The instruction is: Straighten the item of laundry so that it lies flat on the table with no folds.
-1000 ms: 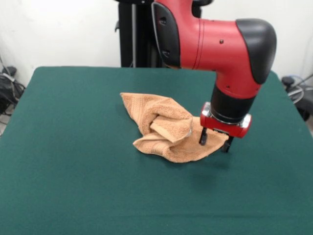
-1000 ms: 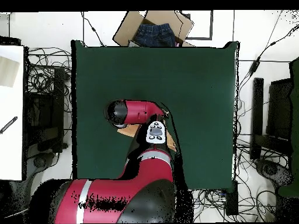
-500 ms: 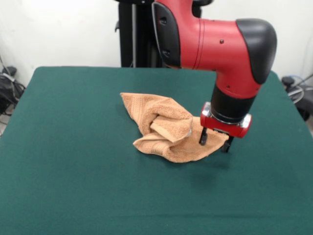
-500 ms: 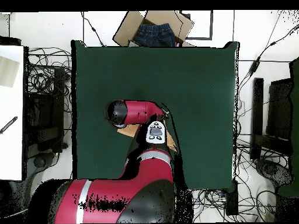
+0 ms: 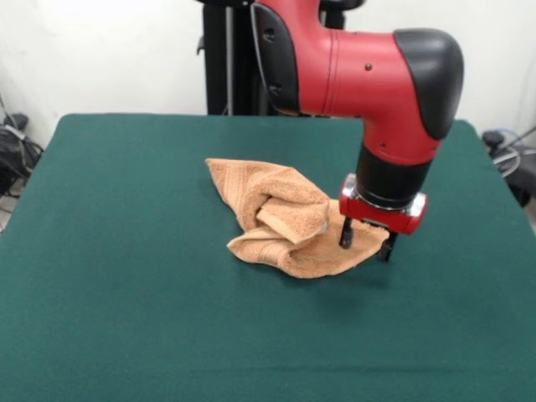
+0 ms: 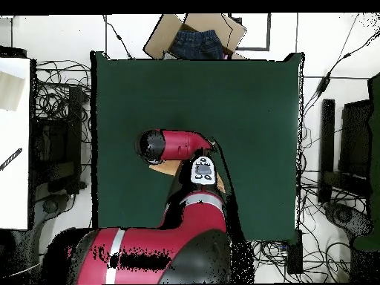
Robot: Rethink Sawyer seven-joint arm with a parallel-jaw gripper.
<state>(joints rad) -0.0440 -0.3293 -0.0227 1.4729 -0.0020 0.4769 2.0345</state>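
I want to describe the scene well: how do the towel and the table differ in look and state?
The towel is light orange-tan, while the table is dark green. The towel is far smaller than the table and covers only a patch near its middle. The towel lies crumpled, with folds piled on itself, while the table top is flat and smooth. The claw stands open at the towel's edge, with one tip on the towel and the other beside it.

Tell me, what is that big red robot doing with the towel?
The red robot arm is trying to spread out an orange-tan towel on the green table. Right now the towel is crumpled, with a fold bunched up in its middle. The gripper is open and sits low at one edge of the towel, one finger on the cloth and the other just off it. So the towel is not flat yet.
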